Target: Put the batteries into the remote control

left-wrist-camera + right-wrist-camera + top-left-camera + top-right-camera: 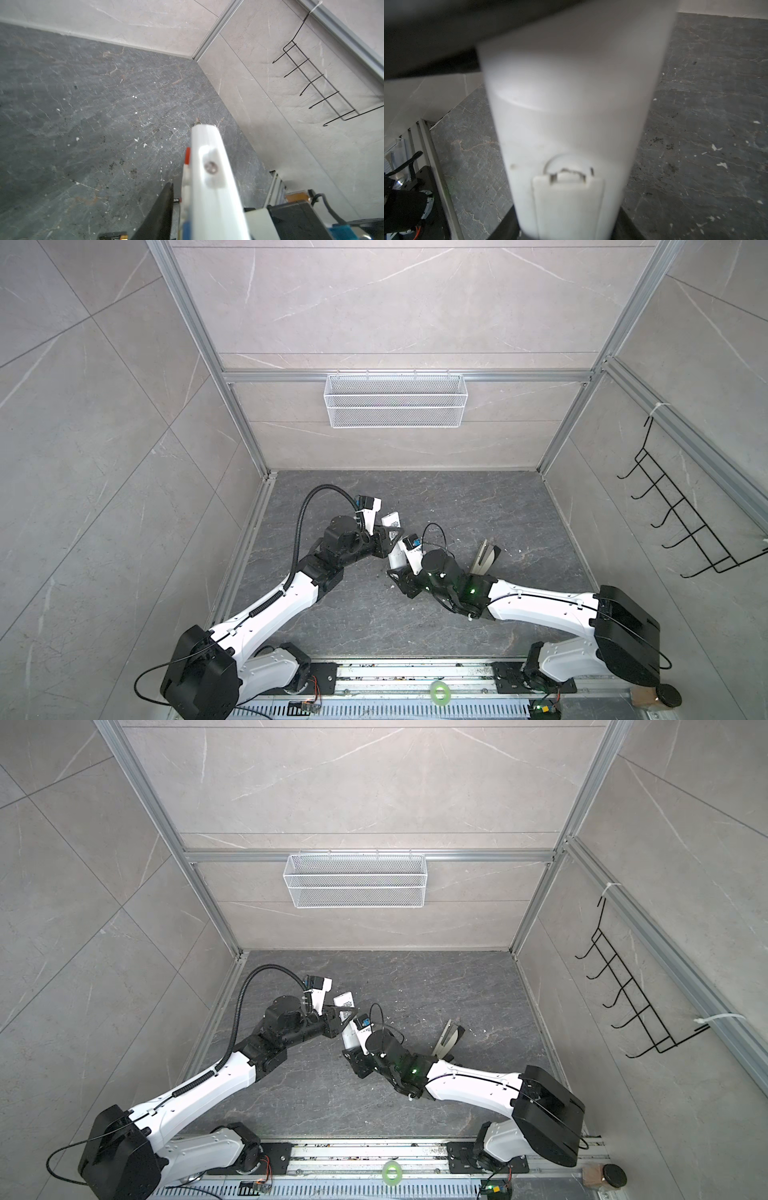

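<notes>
The dark stone table [457,506] has the remote control [395,561] raised clear of its middle. The remote's long axis runs roughly far to near, and the end bearing a dark printed label points at the back wall. The right gripper [398,576] pinches the near end. The right wrist view shows dark jaw parts on either side of the plain white back, where a rectangular cover panel [569,207] with a clip sits. The left gripper [390,540] straddles the remote farther up.

Both top views hide the button face. The left wrist view shows the remote [186,182] edge-on, with a red button toward the far tip. A black finger [164,207] stands just beside that face with a thin slit of table between them (whether the jaws actually bite I cannot tell). Only this view shows a battery [113,235], dark with a gold band, lying on the table at the picture's edge.

The far half of the table is open up to the walls. On the right, a grey-and-white flat piece [485,558] lies just beside the right arm. White crumbs [136,139] are scattered over the surface.
</notes>
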Motion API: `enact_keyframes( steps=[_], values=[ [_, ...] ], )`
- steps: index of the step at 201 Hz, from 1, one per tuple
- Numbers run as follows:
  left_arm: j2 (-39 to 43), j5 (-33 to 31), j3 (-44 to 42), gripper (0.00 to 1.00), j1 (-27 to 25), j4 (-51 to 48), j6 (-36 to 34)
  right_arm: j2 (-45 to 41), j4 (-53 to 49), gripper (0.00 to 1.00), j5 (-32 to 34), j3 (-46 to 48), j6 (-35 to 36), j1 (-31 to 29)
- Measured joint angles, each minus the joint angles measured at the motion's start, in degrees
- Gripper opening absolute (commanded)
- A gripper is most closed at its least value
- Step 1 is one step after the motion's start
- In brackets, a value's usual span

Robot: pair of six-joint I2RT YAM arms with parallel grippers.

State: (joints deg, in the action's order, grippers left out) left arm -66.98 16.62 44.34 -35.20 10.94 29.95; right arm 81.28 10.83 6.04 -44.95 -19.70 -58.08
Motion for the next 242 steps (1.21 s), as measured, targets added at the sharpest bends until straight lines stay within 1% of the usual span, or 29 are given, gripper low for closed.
enact_keyframes(
  steps=[10, 18, 26, 31, 35, 46, 61, 62, 68, 84, 105, 129, 140, 163, 179, 206, 223, 242],
  values=[
    [0.0, -0.09, -0.07, 0.15, -0.04, 0.0, -0.33, 0.07, -0.13, 0.02, 0.02, -0.02, -0.15, -0.02],
    [0.0, 0.02, -0.15, 0.11, -0.07, 0.04, -0.5, 0.07, -0.17, 0.06, 0.0, -0.02, -0.15, -0.02],
    [0.0, -0.07, -0.22, 0.06, -0.07, 0.13, -0.57, 0.17, -0.2, 0.11, -0.02, -0.09, -0.15, -0.02],
    [0.0, -0.02, -0.24, 0.04, -0.07, 0.11, -0.57, 0.31, -0.17, 0.16, -0.15, -0.13, -0.15, -0.04],
    [0.0, -0.07, -0.26, 0.0, -0.04, 0.07, -0.61, 0.46, -0.2, 0.2, -0.26, -0.24, -0.13, -0.02],
    [0.09, -0.07, -0.35, 0.0, 0.0, -0.13, -0.79, 0.85, -0.39, 0.34, -0.52, -0.63, 0.11, -0.02],
    [0.79, -0.11, -0.37, 0.0, 0.09, -0.92, -1.29, 0.9, -1.22, 0.62, -1.14, -1.22, 1.4, -0.04],
    [0.79, -0.11, -0.37, 0.0, 0.09, -0.92, -1.29, 0.9, -1.22, 0.62, -1.14, -1.22, 1.4, -0.04],
    [1.25, -0.11, -0.37, 0.0, 0.09, -1.36, -1.42, 0.79, -1.46, 0.71, -1.49, -1.46, 2.67, -0.2],
    [2.21, -0.11, -0.15, 0.0, 0.09, -4.07, -2.78, -0.59, -3.63, 0.87, -2.62, -2.16, 7.21, -1.77],
    [2.34, -0.09, 1.18, 0.0, 0.22, -9.22, -4.87, -4.9, -7.39, 0.99, -3.5, -2.08, 13.0, -3.72],
    [2.34, 0.59, 1.75, 0.0, 1.18, -13.7, -6.91, -11.85, -8.41, 1.0, -4.26, -0.85, 18.43, -5.55],
    [2.36, 2.01, 1.75, 0.0, 2.21, -15.63, -7.56, -14.88, -8.52, 1.0, -4.83, -0.11, 21.33, -6.6],
    [2.75, 5.46, 1.92, 0.0, 3.87, -19.26, -8.31, -17.77, -9.2, 1.0, -7.04, 0.92, 27.56, -8.79],
    [2.86, 8.39, 2.6, 0.0, 5.31, -21.7, -8.24, -17.25, -10.21, 1.0, -9.44, 0.92, 32.17, -9.57],
    [2.84, 15.98, 3.34, 0.0, 9.03, -23.28, -6.75, -13.66, -11.96, 1.0, -12.59, -0.39, 39.1, -9.68],
    [2.75, 20.0, 3.34, 0.0, 10.84, -23.85, -5.92, -10.25, -13.22, 0.99, -13.53, -2.91, 42.6, -9.68],
    [2.67, 23.12, 3.34, 0.0, 11.52, -24.98, -5.68, -7.72, -12.74, 0.99, -13.77, -4.55, 45.55, -9.68]
  ],
)
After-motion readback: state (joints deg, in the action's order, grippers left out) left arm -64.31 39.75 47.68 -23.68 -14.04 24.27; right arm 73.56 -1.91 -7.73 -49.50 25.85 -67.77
